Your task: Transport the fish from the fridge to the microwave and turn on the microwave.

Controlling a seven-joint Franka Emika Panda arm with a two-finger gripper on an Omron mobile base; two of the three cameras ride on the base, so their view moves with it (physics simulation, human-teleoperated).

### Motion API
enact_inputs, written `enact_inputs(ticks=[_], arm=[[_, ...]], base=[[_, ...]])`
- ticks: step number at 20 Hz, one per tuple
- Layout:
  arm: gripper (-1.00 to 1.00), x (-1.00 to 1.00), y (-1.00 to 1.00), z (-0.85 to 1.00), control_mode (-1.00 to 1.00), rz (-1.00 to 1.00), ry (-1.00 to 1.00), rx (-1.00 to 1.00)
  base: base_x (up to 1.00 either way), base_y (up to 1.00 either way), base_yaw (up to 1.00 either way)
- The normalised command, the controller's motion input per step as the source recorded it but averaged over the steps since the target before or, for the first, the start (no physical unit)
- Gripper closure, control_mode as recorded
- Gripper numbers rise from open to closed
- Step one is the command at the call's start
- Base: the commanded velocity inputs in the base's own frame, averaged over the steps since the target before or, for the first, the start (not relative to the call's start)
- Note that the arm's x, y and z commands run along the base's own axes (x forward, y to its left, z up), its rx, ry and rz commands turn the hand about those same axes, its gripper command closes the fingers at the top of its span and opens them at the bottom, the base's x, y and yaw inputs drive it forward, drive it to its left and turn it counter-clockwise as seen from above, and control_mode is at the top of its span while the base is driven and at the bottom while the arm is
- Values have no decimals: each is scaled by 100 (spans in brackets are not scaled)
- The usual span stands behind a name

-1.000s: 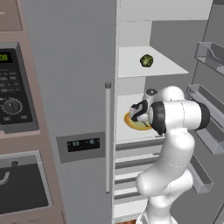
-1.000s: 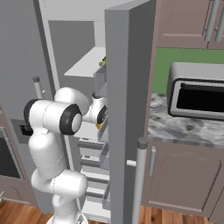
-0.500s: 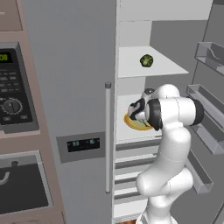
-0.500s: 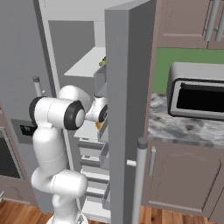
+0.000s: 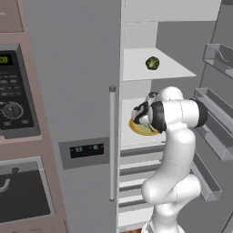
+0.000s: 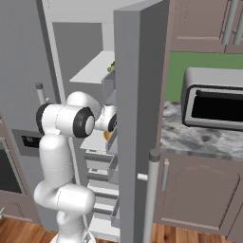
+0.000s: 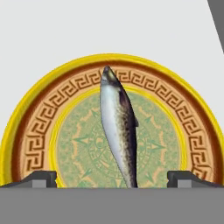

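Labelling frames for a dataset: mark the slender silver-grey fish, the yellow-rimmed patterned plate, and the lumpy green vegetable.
slender silver-grey fish point(image 7: 117, 135), hand view, mid-body.
yellow-rimmed patterned plate point(image 7: 39, 131), hand view, brown key-pattern band.
lumpy green vegetable point(image 5: 152, 63), left base view, centre.

You have a lumpy green vegetable point(image 5: 152, 63) on the upper white shelf point(image 5: 175, 70); round yellow-rimmed patterned plate point(image 7: 39, 140) sits on the shelf below

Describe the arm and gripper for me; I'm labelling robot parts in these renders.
The arm is made of glossy white rounded segments with black bands at the joints. The gripper has two small dark grey, blocky finger tips. No cables or markings show.
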Motion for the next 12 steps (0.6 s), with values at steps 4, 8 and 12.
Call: enact_inputs(ticks=[4,8,12], arm=[[-100,13,0,-15,-100,0,0,0],[-100,14,0,-13,-100,0,0,0],[-100,14,0,-14,-100,0,0,0]], base=[[0,0,0],[0,0,0],[0,0,0]])
